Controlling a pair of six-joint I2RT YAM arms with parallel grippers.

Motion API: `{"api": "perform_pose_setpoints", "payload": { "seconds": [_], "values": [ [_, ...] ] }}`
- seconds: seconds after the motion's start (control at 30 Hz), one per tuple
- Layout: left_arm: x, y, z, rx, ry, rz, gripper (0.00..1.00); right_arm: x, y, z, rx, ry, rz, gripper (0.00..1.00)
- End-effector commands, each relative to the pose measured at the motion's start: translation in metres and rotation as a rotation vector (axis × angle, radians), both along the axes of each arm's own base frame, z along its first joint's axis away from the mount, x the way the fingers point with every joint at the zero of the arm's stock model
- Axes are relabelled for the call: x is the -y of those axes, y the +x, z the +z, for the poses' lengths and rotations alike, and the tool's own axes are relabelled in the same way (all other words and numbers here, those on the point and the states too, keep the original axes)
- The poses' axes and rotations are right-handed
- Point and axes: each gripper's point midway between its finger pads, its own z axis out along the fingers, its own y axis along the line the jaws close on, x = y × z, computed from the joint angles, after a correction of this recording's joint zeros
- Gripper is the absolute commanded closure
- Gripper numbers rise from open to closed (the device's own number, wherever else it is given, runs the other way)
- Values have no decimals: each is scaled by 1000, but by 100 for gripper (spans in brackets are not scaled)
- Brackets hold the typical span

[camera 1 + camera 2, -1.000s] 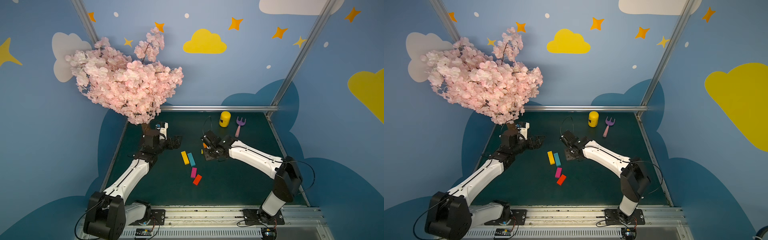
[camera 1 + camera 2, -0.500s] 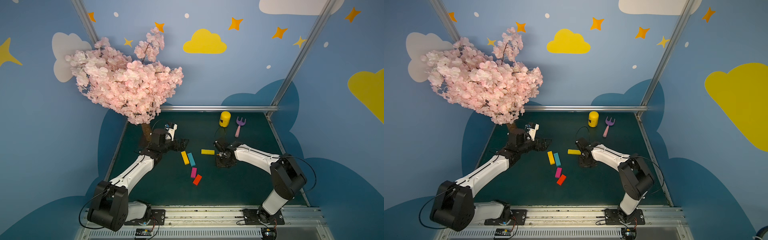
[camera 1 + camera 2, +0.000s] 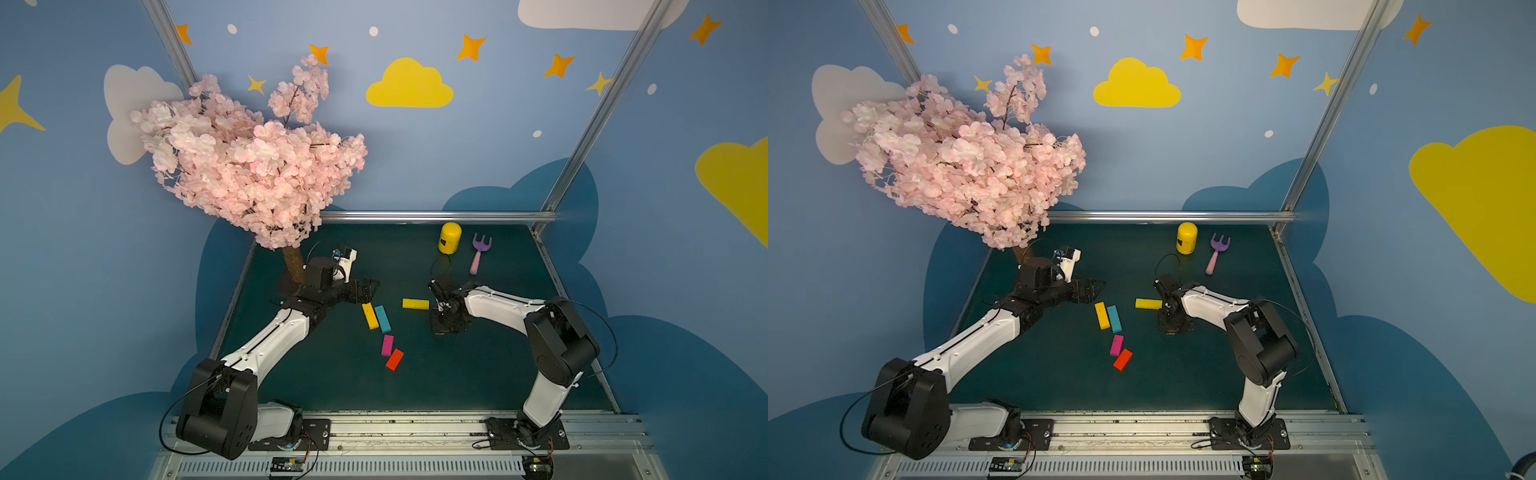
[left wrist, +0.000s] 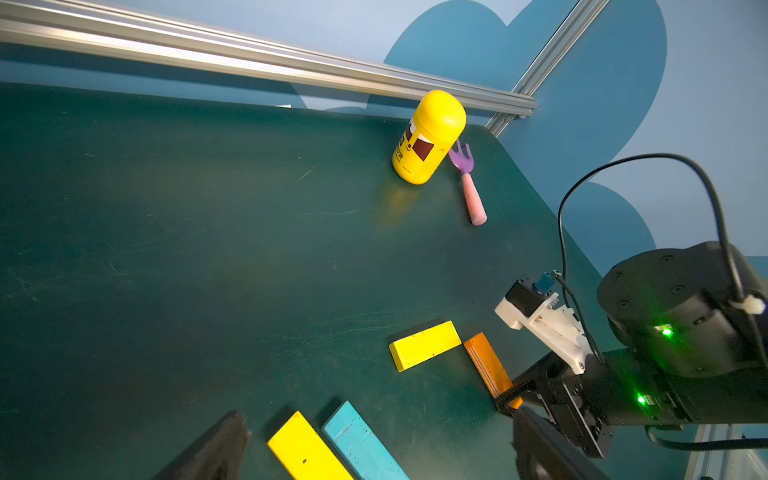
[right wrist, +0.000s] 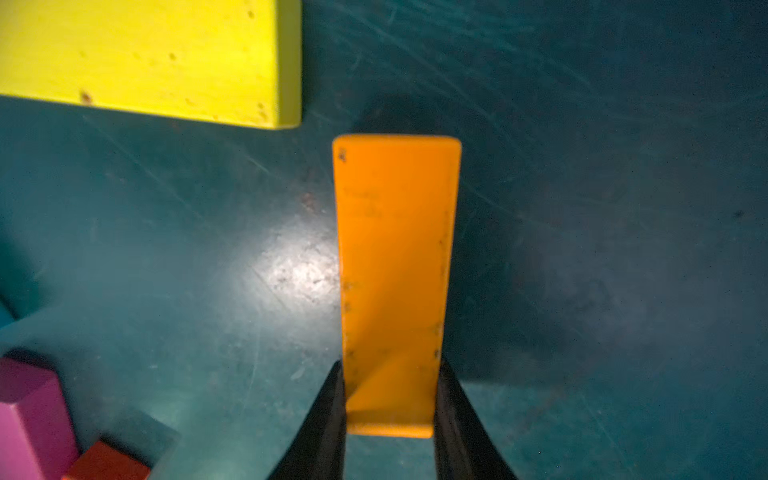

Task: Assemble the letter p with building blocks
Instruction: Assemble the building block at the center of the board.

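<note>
Your dark green mat sits between blue walls painted with clouds and stars. The label on the yellow can is too small to read. Your right gripper pinches the orange block beside one yellow block. Your left gripper stands wide and empty near the second yellow block and the teal block. The magenta block and red block lie nearer the arm bases.
</note>
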Motion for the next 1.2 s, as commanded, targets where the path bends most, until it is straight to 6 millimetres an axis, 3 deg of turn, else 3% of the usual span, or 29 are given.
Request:
{"api": "perform_pose_setpoints", "payload": {
  "seconds": [0.0,0.9,1.17],
  "values": [
    [2,3,6,11,13,-7,0,-6,6,-12,-8,9,14,81],
    [3,0,10,14,5,-9,0,-14,24,-16,6,9,3,81],
    [3,-2,12,18,3,-9,0,-16,29,-3,36,24,5,81]
  ]
}}
